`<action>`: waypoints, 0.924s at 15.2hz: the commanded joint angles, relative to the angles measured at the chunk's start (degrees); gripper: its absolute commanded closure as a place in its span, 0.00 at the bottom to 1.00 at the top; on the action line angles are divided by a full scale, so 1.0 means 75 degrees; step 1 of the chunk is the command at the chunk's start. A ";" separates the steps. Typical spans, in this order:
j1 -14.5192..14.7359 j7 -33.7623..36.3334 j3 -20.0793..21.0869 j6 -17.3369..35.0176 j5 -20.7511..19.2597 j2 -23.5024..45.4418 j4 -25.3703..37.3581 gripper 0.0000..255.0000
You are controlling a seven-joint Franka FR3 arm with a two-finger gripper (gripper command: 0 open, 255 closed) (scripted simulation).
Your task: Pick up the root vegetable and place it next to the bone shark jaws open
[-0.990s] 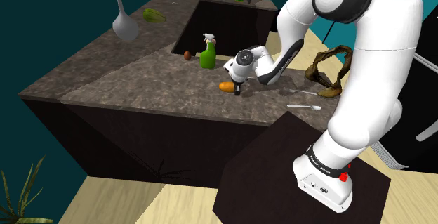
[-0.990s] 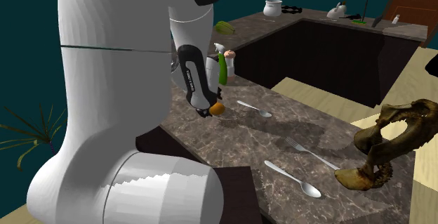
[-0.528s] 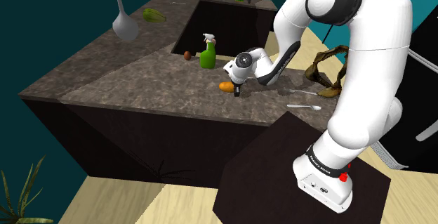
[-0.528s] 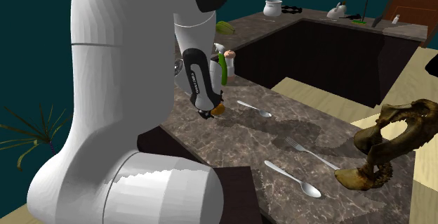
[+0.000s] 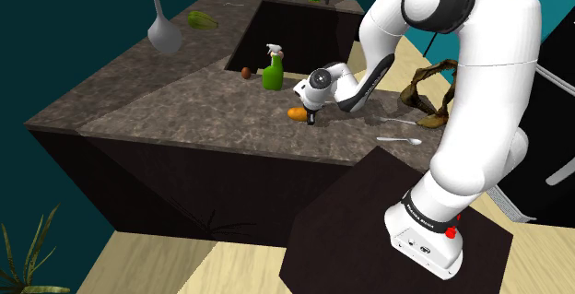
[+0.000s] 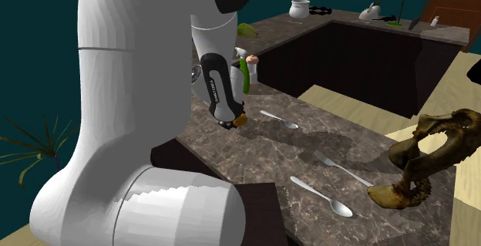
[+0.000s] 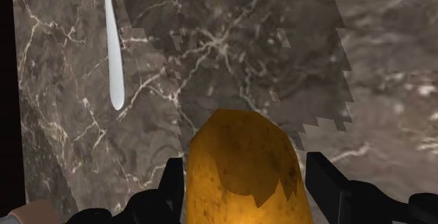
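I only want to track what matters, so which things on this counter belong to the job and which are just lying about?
Job: root vegetable, shark jawbone.
Lying about: spray bottle, spoon, second spoon, fork, vase.

The arm [image 5: 479, 89] is glossy white, with rounded tubular links and dark joint bands. Its base collar [image 5: 426, 220], at the shoulder view's 4 o'clock, bears dark lettering and a red dot [image 5: 451, 233]; the gripper [image 5: 311, 118] is black.
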 commanded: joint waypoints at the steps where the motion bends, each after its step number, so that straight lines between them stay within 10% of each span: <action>1: 0.0002 -0.0002 0.0003 0.0003 0.0001 0.0004 0.0001 1.00; 14: -0.0109 -0.1399 0.0119 -0.0061 0.1268 -0.0956 -0.0506 1.00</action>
